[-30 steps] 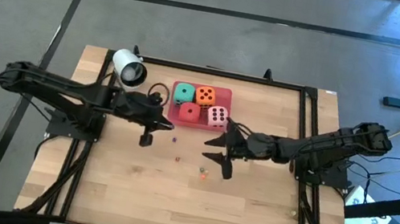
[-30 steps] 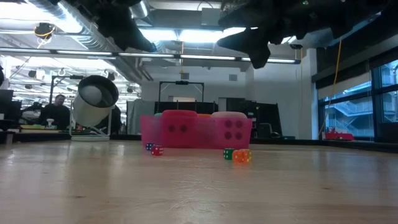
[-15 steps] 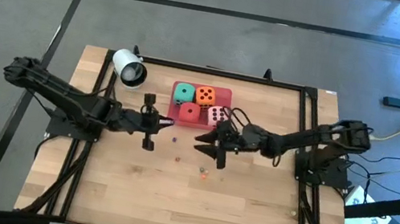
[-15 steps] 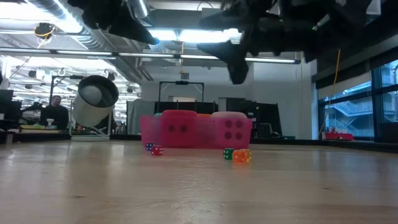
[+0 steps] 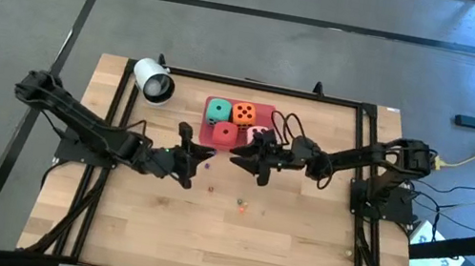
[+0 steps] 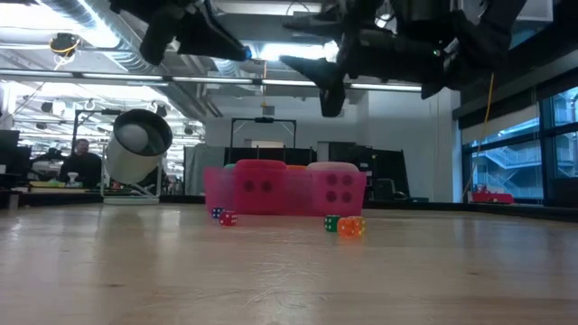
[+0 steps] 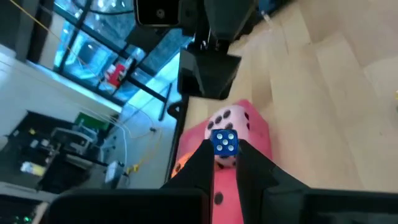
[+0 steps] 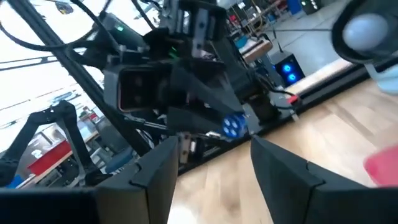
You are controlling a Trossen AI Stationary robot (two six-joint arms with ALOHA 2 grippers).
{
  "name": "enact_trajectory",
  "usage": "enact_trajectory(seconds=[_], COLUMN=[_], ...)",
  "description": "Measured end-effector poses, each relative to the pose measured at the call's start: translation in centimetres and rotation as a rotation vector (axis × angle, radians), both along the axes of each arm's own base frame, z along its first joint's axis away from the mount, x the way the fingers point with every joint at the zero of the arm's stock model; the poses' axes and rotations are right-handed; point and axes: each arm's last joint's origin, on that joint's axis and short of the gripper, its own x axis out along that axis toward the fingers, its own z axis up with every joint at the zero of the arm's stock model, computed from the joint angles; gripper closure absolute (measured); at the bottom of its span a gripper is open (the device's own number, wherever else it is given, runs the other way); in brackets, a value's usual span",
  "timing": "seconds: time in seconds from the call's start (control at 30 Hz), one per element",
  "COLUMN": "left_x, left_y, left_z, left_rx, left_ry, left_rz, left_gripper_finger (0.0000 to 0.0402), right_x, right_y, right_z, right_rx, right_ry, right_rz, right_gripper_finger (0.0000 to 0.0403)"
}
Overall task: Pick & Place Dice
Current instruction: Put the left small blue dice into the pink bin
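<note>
"Where was the left gripper [image 5: 201, 156]?"

"Over the tabletop [image 5: 295, 249], fingers [image 7: 196, 168] pinching a small blue die [image 7: 224, 142]. The right gripper [image 5: 248, 162] faced it, half-spread and empty. The big dice [image 5: 237, 123] sat beyond in the pink tray [image 5: 269, 111]. A slow, level carry seemed wisest."

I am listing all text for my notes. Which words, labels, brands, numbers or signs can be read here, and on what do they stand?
Words, labels, brands, digits: none can be read in any view.
Big dice: dark pips only, some clear enough to count.
Small blue die: white pips only, clear enough to count.
</note>
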Motion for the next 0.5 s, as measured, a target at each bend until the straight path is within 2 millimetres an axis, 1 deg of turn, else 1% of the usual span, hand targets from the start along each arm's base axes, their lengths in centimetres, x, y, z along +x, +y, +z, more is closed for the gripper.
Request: enact_trajectory(seconds=[0.1, 0.2, 0.4, 0.5], left_x=[0.5, 1.1, 2.0, 2.0], left_y=[-0.1, -0.3, -0.6, -0.7], left_z=[0.3, 1.2, 2.6, 2.6], left_rx=[0.016, 0.016, 0.014, 0.012], left_ry=[-0.011, -0.028, -0.038, -0.036], left_rz=[-0.003, -0.006, -0.054, -0.06], left_gripper_finger=[0.0373, 0.0373, 0.0373, 0.0373], right_x=[0.4, 0.8, 1.5, 1.5], right_y=[0.1, 0.1, 0.0, 0.0], right_z=[0.6, 1.1, 1.2, 1.2], right_rx=[-0.022, -0.043, -0.053, -0.059], right_ry=[-0.012, -0.017, 0.043, 0.041], right_rz=[0.037, 0.046, 0.034, 0.022], right_gripper_finger=[0.0199, 0.0199, 0.0199, 0.0199])
